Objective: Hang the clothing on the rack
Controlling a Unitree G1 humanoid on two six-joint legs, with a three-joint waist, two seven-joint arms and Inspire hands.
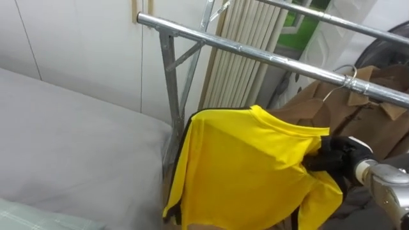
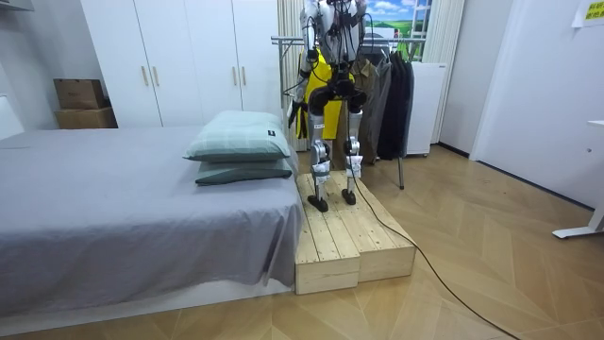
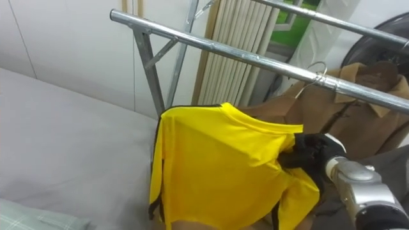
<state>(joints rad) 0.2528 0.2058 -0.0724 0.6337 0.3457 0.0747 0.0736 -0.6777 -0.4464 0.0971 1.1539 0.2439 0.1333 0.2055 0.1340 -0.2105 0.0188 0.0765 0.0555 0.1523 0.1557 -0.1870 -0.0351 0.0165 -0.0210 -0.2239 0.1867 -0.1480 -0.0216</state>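
A yellow shirt (image 1: pixel 249 166) with dark trim hangs spread out just below the silver rail (image 1: pixel 255 52) of a clothes rack. My right hand (image 1: pixel 335 153), black-fingered, comes in from the right and is shut on the shirt's right shoulder near the collar. The shirt's top edge sits a little under the rail and does not touch it. In the room view I stand on a wooden platform (image 2: pixel 354 241) facing the rack, with the yellow shirt (image 2: pixel 321 71) in front of my chest.
A brown garment (image 1: pixel 358 108) hangs from a wire hanger (image 1: pixel 348 76) on the rail, right of the shirt. The rack's upright post (image 1: pixel 169 83) stands at the left. The grey bed (image 1: pixel 64 140) lies to my left, and white slats (image 1: pixel 246 45) stand behind the rack.
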